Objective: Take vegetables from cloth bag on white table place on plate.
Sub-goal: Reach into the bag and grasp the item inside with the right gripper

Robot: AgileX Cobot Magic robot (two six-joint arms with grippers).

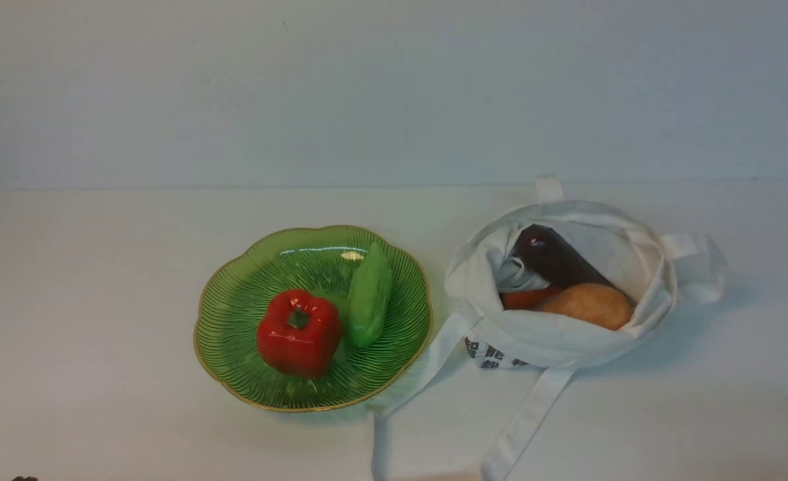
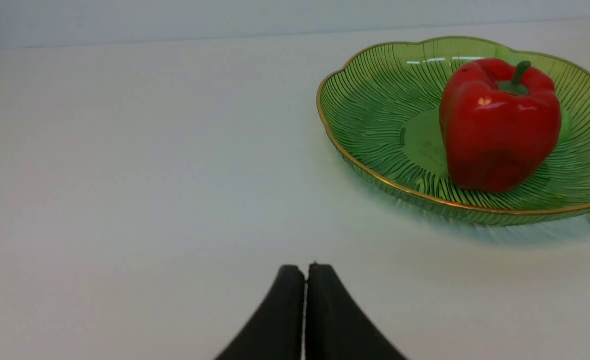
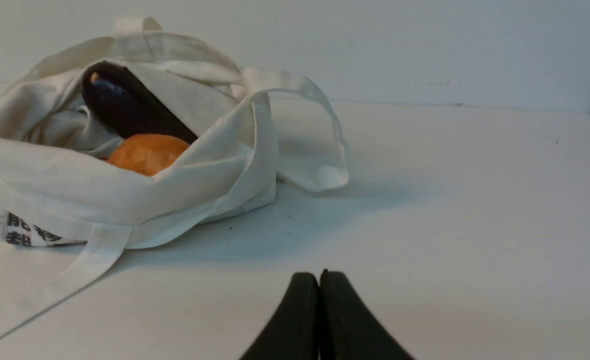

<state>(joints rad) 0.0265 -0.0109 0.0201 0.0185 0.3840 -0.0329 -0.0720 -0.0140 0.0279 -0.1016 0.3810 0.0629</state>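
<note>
The off-white cloth bag [image 1: 554, 334] lies open on the white table [image 1: 99, 300], right of the green plate [image 1: 233, 314]. Inside the bag I see a dark aubergine [image 1: 554, 257], a tan potato [image 1: 591, 304] and a sliver of orange carrot [image 1: 524, 297]. On the plate rest a red pepper [image 1: 299, 333] and a green cucumber [image 1: 370, 294]. My left gripper [image 2: 305, 267] is shut and empty, low over bare table short of the plate [image 2: 375, 100]. My right gripper [image 3: 319, 275] is shut and empty, well short of the bag [image 3: 124, 190] and its looped handle. Neither gripper shows in the front view.
Two long flat straps [image 1: 527, 414] of the bag trail toward the table's near edge. A pale wall [image 1: 394, 87] rises behind the table's far edge. A small dark object [image 1: 25, 478] peeks in at the bottom left corner.
</note>
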